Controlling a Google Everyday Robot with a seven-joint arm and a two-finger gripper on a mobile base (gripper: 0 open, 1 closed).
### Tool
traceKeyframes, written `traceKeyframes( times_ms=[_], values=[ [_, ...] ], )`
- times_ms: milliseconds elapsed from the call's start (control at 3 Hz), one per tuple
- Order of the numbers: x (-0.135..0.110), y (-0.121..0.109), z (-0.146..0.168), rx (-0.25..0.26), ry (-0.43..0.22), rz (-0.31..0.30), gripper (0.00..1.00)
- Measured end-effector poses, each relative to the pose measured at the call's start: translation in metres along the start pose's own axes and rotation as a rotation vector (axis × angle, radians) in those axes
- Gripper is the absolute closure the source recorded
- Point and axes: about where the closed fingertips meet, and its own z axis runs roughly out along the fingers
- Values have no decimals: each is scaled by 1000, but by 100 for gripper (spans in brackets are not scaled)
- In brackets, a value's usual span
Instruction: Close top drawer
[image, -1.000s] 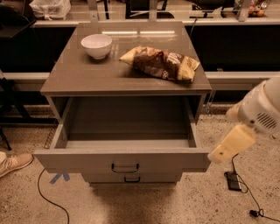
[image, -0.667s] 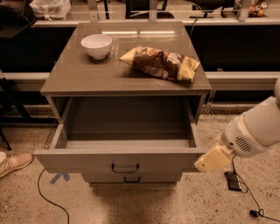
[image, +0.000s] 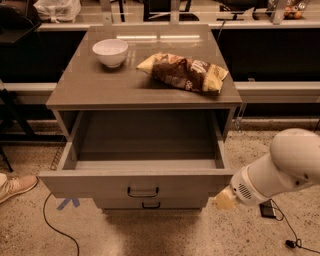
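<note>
The top drawer (image: 135, 184) of the grey-taupe cabinet stands pulled far out. Its inside looks empty, and its flat front panel carries a small dark bar handle (image: 143, 192). My gripper (image: 223, 200) is at the end of the white arm. It sits low at the drawer front's right corner, close to or touching the panel. A lower drawer front with its own handle (image: 151, 205) shows just beneath.
On the cabinet top (image: 90, 85) stand a white bowl (image: 110, 52) and a brown chip bag (image: 184, 73). A person's shoe (image: 15, 186) is at the left on the floor. A black cable (image: 55, 225) and a small dark device (image: 268, 210) lie on the floor.
My arm and gripper have moved left and down, from beside the drawer's right side to its front right corner. The drawer has not visibly moved.
</note>
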Motion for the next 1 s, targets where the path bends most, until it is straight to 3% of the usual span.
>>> traceKeyframes(
  times_ms=[333, 667, 1000],
  values=[
    [-4, -2, 0, 13, -18, 16, 100],
    [-4, -2, 0, 13, -18, 16, 100],
    [-25, -16, 15, 23, -83, 37, 100]
  ],
)
